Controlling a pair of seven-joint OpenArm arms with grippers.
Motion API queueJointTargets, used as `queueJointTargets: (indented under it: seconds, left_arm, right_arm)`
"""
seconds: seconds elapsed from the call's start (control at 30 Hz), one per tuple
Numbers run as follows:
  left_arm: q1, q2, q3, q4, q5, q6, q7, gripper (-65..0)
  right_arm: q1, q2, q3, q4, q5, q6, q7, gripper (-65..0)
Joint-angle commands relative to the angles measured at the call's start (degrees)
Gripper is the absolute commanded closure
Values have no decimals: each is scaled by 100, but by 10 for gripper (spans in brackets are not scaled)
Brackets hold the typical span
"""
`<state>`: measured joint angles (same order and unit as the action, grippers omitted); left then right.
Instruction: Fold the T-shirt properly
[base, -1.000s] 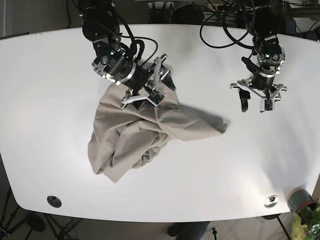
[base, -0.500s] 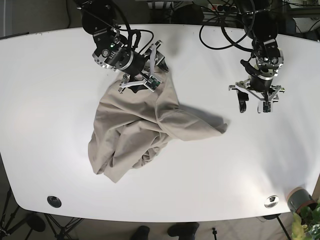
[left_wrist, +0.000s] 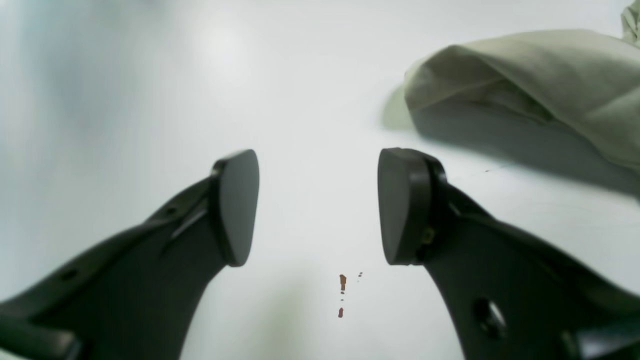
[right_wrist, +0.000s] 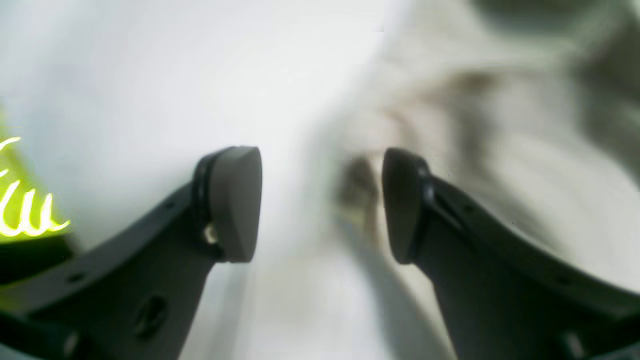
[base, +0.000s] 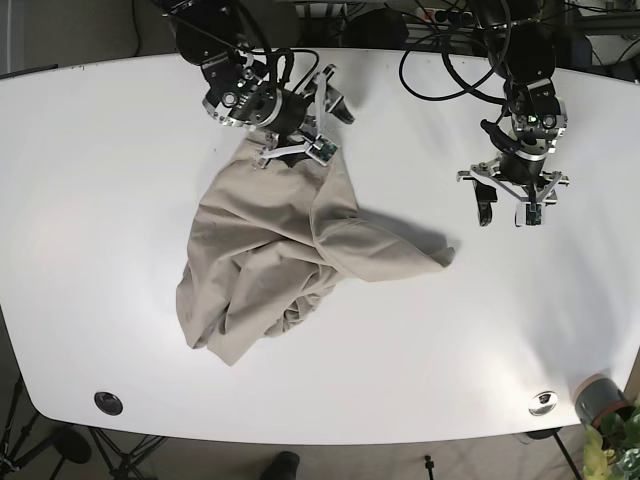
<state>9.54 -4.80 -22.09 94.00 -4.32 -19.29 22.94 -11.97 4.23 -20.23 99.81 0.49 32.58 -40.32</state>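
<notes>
Lying crumpled on the white table (base: 90, 200), the beige T-shirt (base: 275, 255) occupies the area left of centre in the base view. Its bulk is bunched toward 7 o'clock, where folds pile up near the lower-left hem. One tapered section runs out toward 3 o'clock and ends in a rounded tip. The upper edge of the garment reaches toward 12 o'clock, up to the right gripper (base: 297, 150).

Right gripper: positioned at the upper edge of the T-shirt, at 11 o'clock from the table centre. In the right wrist view the two dark fingers (right_wrist: 235, 200) stand spread, with a clear gap between the pads. Blurred beige cloth fills the area behind and to the 2 o'clock side of the gap. Nothing is pinched between the pads. Whether a fingertip touches the cloth cannot be told from the blur.

Left gripper (base: 511, 208): positioned over bare table at 2 o'clock from the table centre, well apart from the garment. In the left wrist view the fingers (left_wrist: 240, 200) are spread and hold nothing. The tip of the T-shirt appears at 2 o'clock in that view, apart from both pads. Small reddish marks (left_wrist: 342, 282) lie on the table surface at 6 o'clock from the gap.

A round fitting (base: 108, 403) sits in the table at 7 o'clock, another (base: 543, 402) at 5 o'clock.
</notes>
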Motion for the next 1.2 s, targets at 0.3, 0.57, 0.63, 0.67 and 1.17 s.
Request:
queueJointTargets:
  seconds: [0.3, 0.57, 0.63, 0.67, 1.17]
  left_arm:
    - [-44, -52, -11, 91, -65, 17, -144, -339]
    - [-35, -52, -11, 82, -65, 17, -144, -339]
    - [-35, -52, -2, 82, -65, 17, -144, -339]
    - [-35, -52, 6, 91, -65, 17, -144, -339]
    - [-62, -35, 6, 82, -65, 8, -144, -339]
  right_arm:
    - [340, -93, 5, -834, -449, -9, 818, -365]
    - [383, -93, 23, -746, -889, -9, 827, -365]
    - [419, -93, 23, -675, -889, -9, 818, -365]
    - [427, -93, 23, -570, -889, -9, 810, -365]
    - [287, -93, 23, 10, -1284, -9, 818, -365]
